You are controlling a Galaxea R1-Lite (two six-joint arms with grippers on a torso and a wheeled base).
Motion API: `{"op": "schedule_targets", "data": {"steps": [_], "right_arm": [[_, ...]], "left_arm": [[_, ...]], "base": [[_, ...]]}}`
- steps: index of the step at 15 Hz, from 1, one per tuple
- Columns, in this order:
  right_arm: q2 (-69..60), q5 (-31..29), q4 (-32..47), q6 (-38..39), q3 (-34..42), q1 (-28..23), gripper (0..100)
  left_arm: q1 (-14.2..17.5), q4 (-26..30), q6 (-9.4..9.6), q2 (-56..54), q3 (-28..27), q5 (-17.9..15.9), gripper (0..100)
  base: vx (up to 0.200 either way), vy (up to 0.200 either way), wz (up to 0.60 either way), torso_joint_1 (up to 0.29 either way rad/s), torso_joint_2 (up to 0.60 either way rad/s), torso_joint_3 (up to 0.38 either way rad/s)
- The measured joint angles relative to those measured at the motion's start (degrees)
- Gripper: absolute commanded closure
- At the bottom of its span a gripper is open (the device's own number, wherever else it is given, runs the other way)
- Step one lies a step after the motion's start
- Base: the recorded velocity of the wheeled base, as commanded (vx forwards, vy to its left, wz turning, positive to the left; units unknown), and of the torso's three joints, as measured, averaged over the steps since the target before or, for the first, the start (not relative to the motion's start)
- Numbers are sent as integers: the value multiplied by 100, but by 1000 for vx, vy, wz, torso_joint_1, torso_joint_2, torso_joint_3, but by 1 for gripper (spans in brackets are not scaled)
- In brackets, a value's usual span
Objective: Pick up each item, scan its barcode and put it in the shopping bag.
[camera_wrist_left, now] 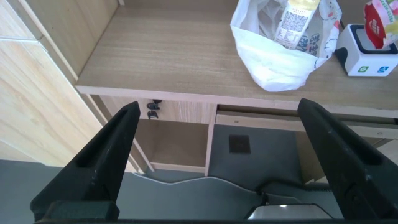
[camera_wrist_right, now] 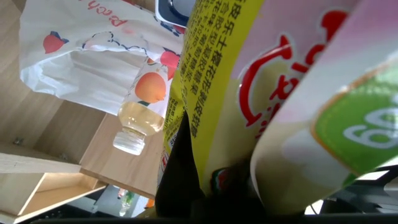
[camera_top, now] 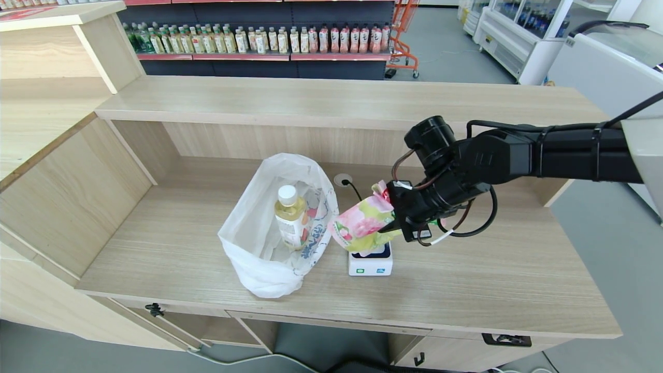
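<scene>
1. Clamped in the right gripper (camera_top: 398, 221), fingers closed tight on its upper end: a crinkled pink and yellow-green plastic snack pouch (camera_top: 360, 224).
2. Held directly over a small white box-shaped barcode scanner (camera_top: 370, 263), lower end of the pouch hanging down at the scanner's dark top window; touching or just clear of it, impossible to tell.
3. Scanner placed toward the near edge of the pale wooden counter surface (camera_top: 492, 280), about midway along it, just beside the bag on the side facing the right edge.
4. Standing at mid-surface, mouth open upward: a thin white plastic shopping bag (camera_top: 259, 259) with small printed motifs.
5. Inside the bag, upright and leaning slightly: a clear plastic bottle of pale yellow drink with a white cap (camera_top: 290, 217).
6. Hanging higher than and in front of the counter's near edge, well apart from bag and scanner: the left gripper (camera_wrist_left: 217, 112), fingers spread wide, holding nothing.
7. Progress, as a judgement: one item done, the bottle being bagged already; the pouch at the scanning step, lifted and presented to the scanner.
8. Left to do for the pouch: a short carry across to the bag's open mouth, then release above the bottle, with care not to snag the soft rim or tip the bag.
</scene>
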Motion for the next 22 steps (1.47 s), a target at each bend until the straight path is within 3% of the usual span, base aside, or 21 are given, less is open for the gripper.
{"op": "schedule_targets", "data": {"steps": [10,13,16,22], "right_arm": [[-55,-41,16,-7,-55,57,100],[-503,-202,63,-547,-140,69,100],[-1358,-1008,-96,-2386,295,344,100],[-2993,-2098,-2573,-7456,3638,1042,100]], "left_arm": [[0,0,0,0,0,0,0],[0,0,0,0,0,2,0],[0,0,0,0,0,0,0],[0,0,0,0,0,0,0]], "base": [[0,0,0,0,0,0],[0,0,0,0,0,0],[0,0,0,0,0,0],[0,0,0,0,0,0]]}}
